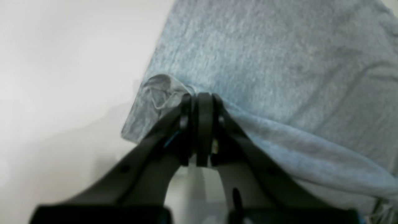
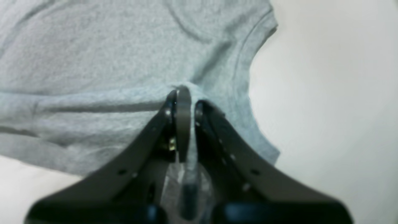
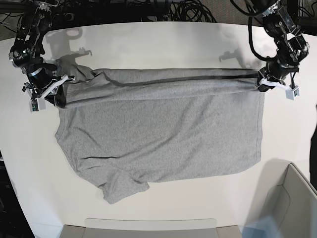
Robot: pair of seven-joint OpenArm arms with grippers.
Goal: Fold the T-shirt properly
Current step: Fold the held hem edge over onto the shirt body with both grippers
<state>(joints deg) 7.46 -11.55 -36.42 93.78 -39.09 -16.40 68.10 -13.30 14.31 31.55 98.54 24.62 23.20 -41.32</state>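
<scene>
Grey T-shirt (image 3: 163, 134) lies flat on white table (image 3: 148, 39), plain side up, top edge folded over | we see left gripper (image 1: 203, 99) clamped on its hem corner, right gripper (image 2: 183, 96) clamped near sleeve | wrist views blurry | bin (image 3: 292, 208) at corner cropped, contents unreadable

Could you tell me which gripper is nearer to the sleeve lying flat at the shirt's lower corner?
The right gripper. It grips the T-shirt at the shoulder end, the same end as that sleeve. The left gripper pinches the hem corner at the far end.
</scene>
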